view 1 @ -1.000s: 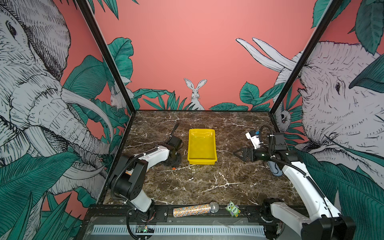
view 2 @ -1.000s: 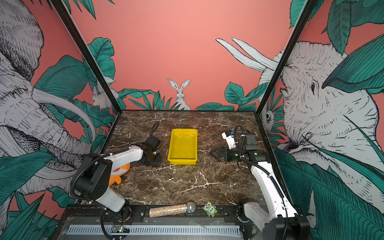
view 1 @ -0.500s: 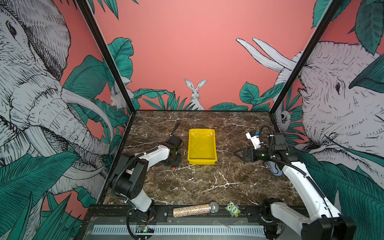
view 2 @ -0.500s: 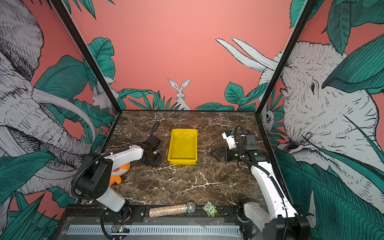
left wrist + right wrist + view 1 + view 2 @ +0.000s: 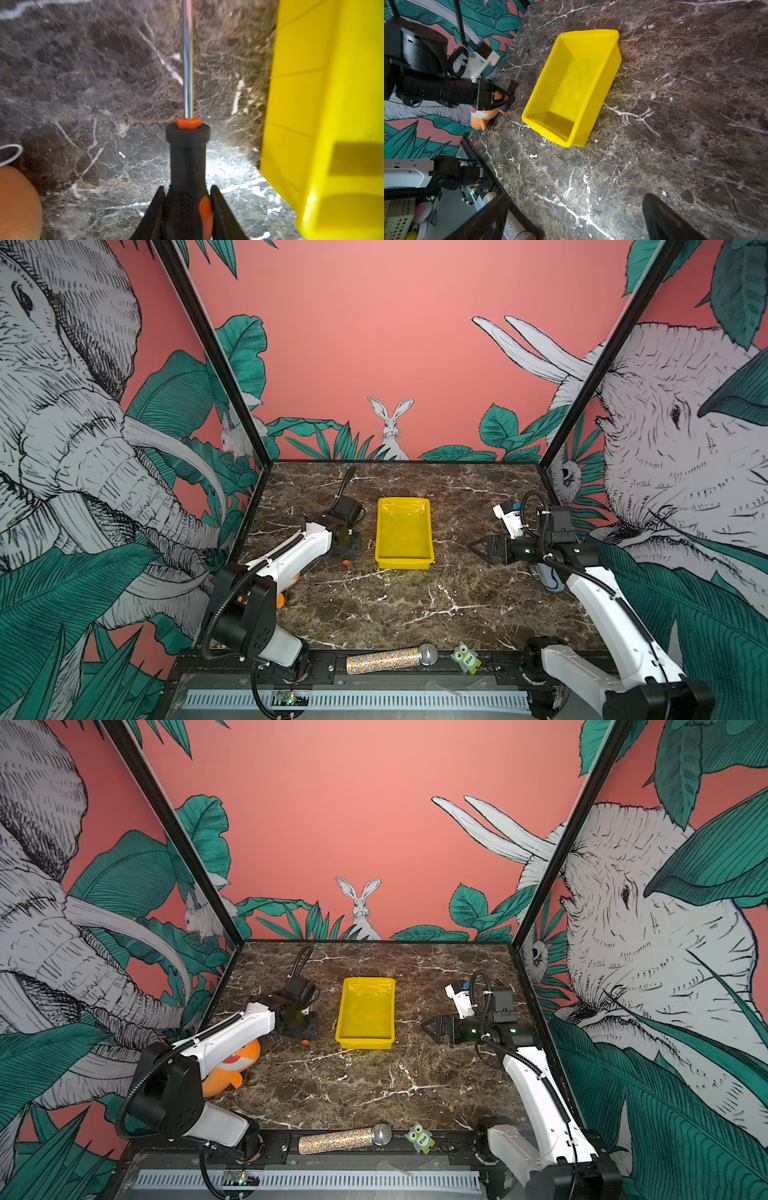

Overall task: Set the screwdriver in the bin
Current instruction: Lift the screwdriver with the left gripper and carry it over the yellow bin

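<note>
A: Where do the top views stand?
B: High over the near edge, both looking down across the whole worktop (image 5: 395, 605) to the back wall.
A: And the wrist cameras?
B: Left: close behind the left fingers (image 5: 153, 214), facing along the screwdriver (image 5: 187, 162) between them, bin (image 5: 301, 93) just beside. Right: farther off, looking down past the right fingers (image 5: 664, 220); all four views share that bin.

Left hand (image 5: 187, 188) tight, right hand (image 5: 576, 195) wide.

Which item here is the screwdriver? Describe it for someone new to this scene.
Find the yellow bin at centre. Beside it, the left end effector is shut on the screwdriver. It has a black handle with orange accents and a thin metal shaft, far slimmer than the orange plush nearby.
</note>
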You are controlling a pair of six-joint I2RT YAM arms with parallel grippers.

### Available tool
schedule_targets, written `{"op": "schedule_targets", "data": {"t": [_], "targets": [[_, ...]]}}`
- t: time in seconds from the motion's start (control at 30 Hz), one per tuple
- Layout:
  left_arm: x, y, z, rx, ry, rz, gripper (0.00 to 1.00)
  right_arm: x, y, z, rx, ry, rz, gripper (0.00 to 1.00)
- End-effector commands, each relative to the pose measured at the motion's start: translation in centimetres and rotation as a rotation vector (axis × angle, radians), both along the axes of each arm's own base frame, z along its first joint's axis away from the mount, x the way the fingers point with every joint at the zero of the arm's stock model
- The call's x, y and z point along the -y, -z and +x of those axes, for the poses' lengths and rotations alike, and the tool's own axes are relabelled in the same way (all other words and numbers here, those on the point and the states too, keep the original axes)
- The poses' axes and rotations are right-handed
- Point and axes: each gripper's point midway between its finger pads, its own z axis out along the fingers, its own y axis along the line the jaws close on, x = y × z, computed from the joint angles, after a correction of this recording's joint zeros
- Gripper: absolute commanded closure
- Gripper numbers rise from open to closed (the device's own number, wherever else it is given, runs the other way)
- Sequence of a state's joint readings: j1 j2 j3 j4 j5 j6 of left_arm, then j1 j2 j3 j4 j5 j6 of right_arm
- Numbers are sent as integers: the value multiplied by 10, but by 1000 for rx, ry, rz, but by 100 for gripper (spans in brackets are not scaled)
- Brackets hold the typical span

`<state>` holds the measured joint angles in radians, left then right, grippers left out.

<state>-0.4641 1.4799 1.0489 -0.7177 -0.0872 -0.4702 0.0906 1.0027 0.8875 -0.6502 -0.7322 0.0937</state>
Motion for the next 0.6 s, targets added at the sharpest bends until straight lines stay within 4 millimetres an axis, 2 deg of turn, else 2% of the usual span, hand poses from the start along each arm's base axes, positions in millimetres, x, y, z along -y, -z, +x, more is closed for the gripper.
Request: {"op": "schedule_targets", "data": {"t": [0.0,0.17,0.27,0.37,0.4,0.43,0.57], "targets": [[8,-33,0,51,20,-38,100,2,0,-2,21,-6,-17,0],[50,-80,12,152,159,-49,100,2,0,-1,22,-7,-15,0],[82,-91,15,173,283,-14,100,2,-1,-1,25,-9,-13,0],[113,-84,15,152,392,-35,100,2,-2,-3,29,-8,-18,0],[132,-80,6,141,459,-61,100,2,-2,-3,30,-8,-20,1],[143,-76,4,140,493,-73,100,3,-3,-4,32,-8,-21,0],[164,-56,-1,115,566,-83,100,3,-3,-5,39,-6,-25,1]]}}
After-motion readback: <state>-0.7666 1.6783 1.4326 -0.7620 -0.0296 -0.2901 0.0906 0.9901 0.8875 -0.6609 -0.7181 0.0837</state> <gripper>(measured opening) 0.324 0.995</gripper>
